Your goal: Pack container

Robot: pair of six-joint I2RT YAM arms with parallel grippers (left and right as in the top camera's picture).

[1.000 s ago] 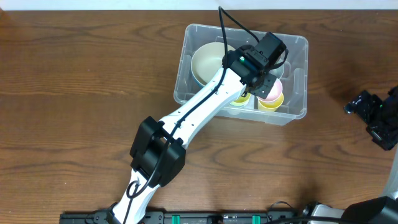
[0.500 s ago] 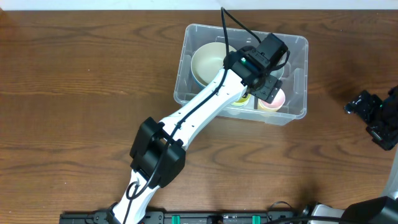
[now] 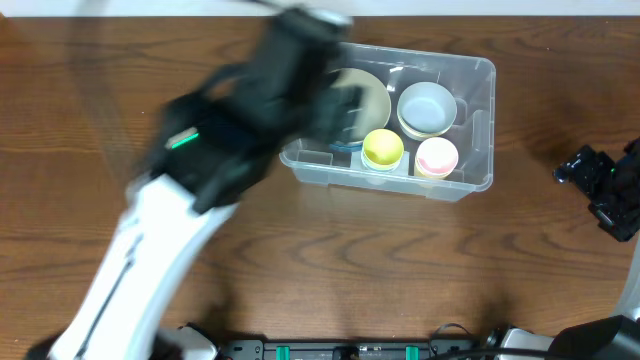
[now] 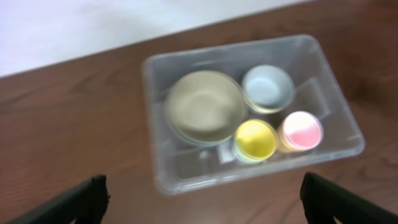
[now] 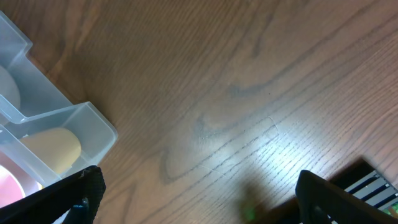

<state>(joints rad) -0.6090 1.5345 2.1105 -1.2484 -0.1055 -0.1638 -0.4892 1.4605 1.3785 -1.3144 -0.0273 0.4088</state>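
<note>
At the far side of the table (image 3: 520,270), close to its back edge, the container (image 3: 478,125) stood with four vessels inside: a large beige bowl (image 4: 205,107) on the left, a pale bowl (image 3: 427,107) behind on the right, and a yellow cup (image 3: 382,149) and a pink cup (image 3: 436,157) side by side along the near wall. No loose item showed on the wood in any view, so the packing looked complete or nearly so. No lid was visible. The left gripper (image 4: 208,199) hung above the bin with its jaws spread wide and nothing between them. Its arm (image 3: 230,130) was smeared by motion blur and covered the bin's left end from overhead. The right gripper (image 5: 199,202) was likewise wide open and empty, well apart at the table's right side, with only the bin's corner in its view. Bare wood lay to the left, right and front of the bin, giving free room there, but little room showed behind it.
</note>
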